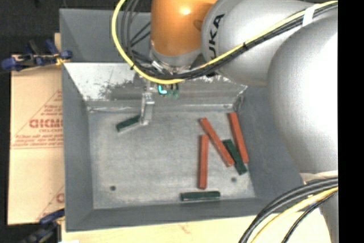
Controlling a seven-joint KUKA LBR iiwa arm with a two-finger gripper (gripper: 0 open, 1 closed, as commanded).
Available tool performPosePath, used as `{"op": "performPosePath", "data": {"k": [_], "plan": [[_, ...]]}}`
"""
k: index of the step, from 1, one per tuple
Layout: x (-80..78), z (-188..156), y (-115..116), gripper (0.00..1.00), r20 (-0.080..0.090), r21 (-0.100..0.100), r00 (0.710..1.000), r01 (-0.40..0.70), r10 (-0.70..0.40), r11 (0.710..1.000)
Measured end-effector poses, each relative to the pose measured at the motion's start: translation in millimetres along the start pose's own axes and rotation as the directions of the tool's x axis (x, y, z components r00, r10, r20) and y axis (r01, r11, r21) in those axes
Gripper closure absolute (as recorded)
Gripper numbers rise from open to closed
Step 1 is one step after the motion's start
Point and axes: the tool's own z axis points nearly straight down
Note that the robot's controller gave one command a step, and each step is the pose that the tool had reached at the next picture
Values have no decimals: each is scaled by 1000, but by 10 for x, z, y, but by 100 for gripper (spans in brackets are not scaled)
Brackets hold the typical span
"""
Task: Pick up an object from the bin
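Observation:
My gripper (146,119) hangs below the orange wrist cover at the bin's back left, down close to the floor. A short dark green stick (127,124) lies flat just left of it, and the stick's right end meets the gripper's tip. Whether that end is gripped cannot be told.
On the bin's right lie three orange-red sticks (216,141) (238,136) (202,161), with a dark green stick (234,156) crossing under two of them. Another dark green stick (199,196) lies along the front wall. The arm covers the bin's back right.

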Motion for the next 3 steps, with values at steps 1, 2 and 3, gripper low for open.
{"op": "performPosePath", "data": {"k": [1, 2, 3], "plan": [[163, 1190, 50, 0, -1, 1, 998, -64, 64, 998], [135, 1134, 52, 100, 7, -2, 998, -68, 68, 998], [403, -241, 198, 100, 15, -3, 999, -37, 37, 999]]}}
